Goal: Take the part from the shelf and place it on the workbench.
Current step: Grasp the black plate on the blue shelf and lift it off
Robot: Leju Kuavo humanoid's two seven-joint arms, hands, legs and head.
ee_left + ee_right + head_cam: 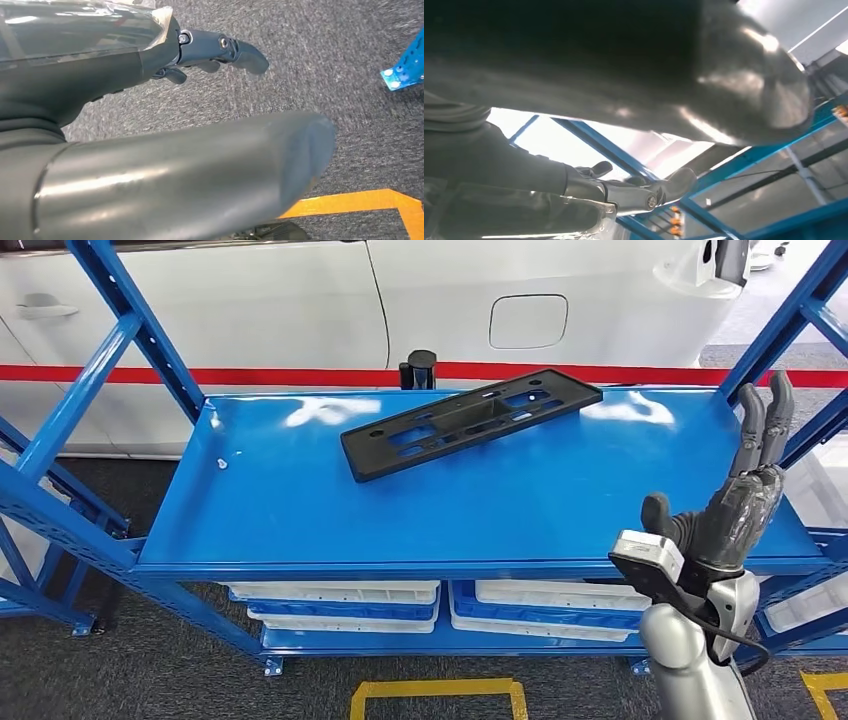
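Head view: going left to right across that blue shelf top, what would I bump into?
Small white speck → long black part, lying flat and slanted → the robot's right hand, fingers pointing up, holding nothing, at the shelf's right end.

1. No legible text, label, brand, number or sign stands on anything in the head view or in either wrist view.
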